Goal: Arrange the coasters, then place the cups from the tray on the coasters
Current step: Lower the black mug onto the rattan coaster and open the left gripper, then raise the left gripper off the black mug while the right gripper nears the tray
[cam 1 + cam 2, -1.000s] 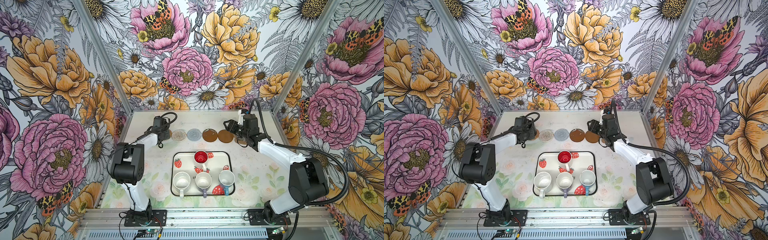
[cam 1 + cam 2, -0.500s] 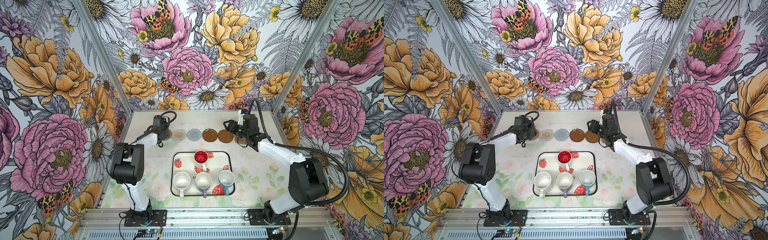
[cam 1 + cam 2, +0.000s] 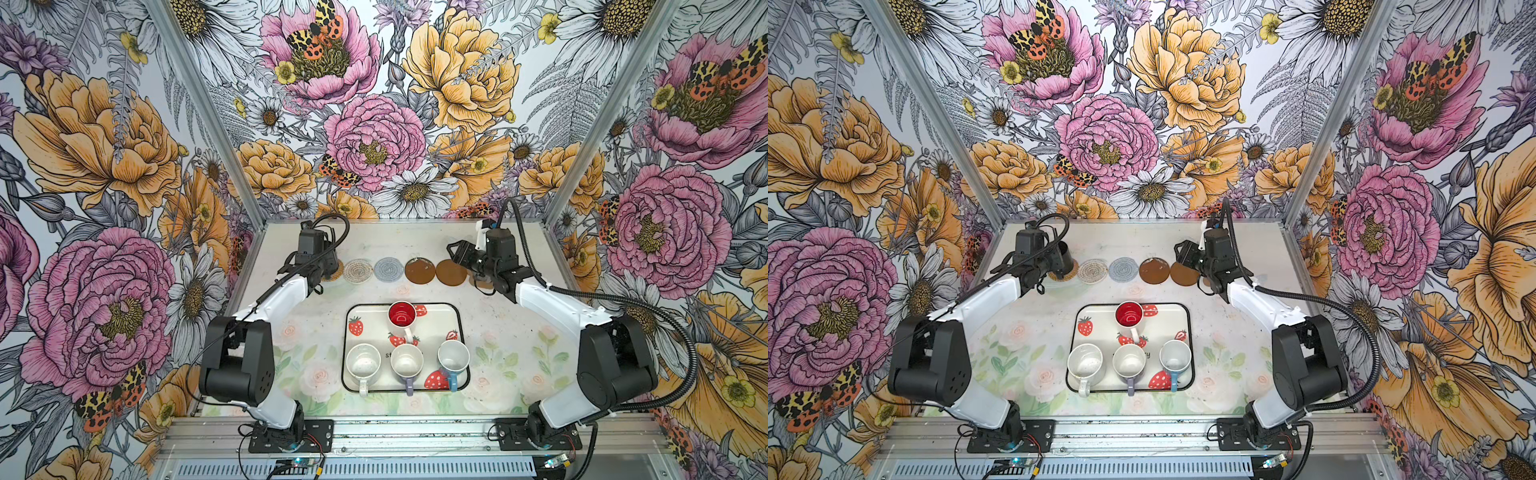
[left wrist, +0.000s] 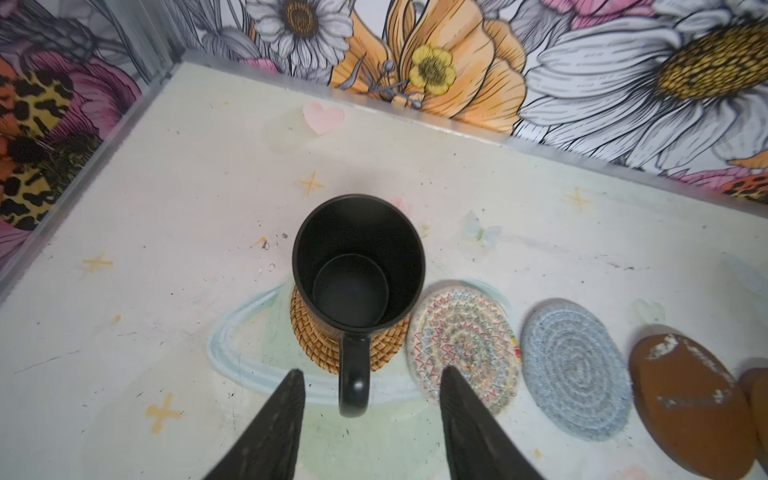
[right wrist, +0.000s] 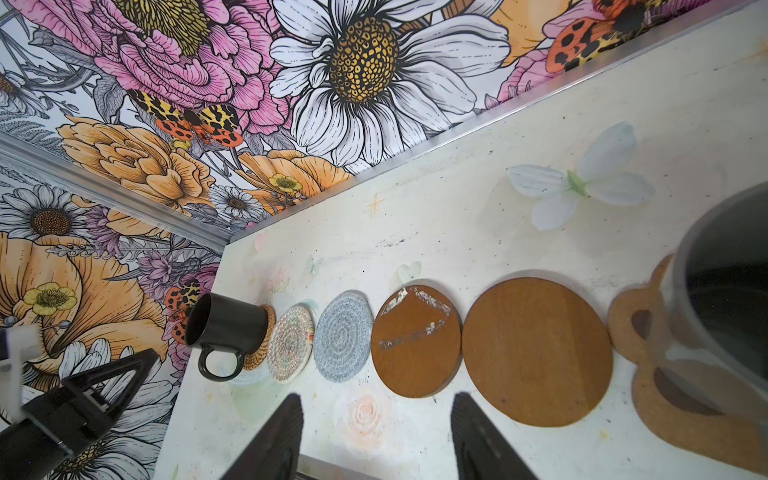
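Noting: your left tool (image 4: 372, 370) is standing unclenched astride the handle (image 4: 354, 386) of the black mug (image 4: 357, 257), sitting upright on the tan rattan coaster (image 4: 316, 349); be withdrawing straight back, clear of it.

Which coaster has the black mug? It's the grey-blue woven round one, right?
No. The black mug stands on the tan rattan round coaster; the grey-blue woven round coaster lies bare, two places along. The left wrist view shows it.

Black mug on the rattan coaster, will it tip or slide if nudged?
The black mug looks taller than wide, so a high push could tip it. The bumpy rattan coaster under it probably resists sliding. The mug's matte, rigid wall should grip well.
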`<state>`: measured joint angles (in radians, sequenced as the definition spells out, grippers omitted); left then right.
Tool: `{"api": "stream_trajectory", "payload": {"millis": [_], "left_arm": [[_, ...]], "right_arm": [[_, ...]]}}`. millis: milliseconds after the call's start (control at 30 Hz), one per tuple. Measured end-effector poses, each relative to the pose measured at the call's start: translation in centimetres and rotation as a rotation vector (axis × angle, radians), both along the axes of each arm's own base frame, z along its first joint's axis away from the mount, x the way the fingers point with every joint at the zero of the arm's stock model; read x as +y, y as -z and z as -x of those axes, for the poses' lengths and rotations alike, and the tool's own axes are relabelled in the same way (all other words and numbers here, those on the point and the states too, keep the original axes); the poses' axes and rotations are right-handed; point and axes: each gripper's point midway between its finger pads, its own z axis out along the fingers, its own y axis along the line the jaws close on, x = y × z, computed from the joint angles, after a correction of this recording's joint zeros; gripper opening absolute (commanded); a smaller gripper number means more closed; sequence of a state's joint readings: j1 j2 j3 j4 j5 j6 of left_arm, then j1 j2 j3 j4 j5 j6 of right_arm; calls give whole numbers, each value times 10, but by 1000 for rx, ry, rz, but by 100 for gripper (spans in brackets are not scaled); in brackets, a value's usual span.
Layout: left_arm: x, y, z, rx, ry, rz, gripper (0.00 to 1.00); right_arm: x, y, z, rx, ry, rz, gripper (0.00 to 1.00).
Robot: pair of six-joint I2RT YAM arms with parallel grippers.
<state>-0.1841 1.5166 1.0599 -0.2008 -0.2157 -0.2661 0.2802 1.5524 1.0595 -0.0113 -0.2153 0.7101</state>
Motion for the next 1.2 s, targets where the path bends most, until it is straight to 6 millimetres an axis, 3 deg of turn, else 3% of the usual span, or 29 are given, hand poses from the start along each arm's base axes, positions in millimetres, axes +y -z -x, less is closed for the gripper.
{"api": "stream_trajectory", "payload": {"millis": [200, 333, 633, 867, 1200], "left_arm": [[-39, -59, 39, -177, 31, 69, 57], [-71, -82, 69, -272, 107, 121, 58], [-79, -86, 84, -298, 136, 132, 59], [-76, -79, 91, -298, 145, 122, 59], [-74, -82, 96, -331, 151, 128, 60]], "right_arm": [[2, -3, 3, -2, -2, 4, 58], [9, -9, 9, -12, -19, 6, 57], [21, -33, 32, -44, -63, 49, 54], [22, -61, 70, -71, -105, 127, 53], [10, -57, 137, 17, -136, 270, 50]]}}
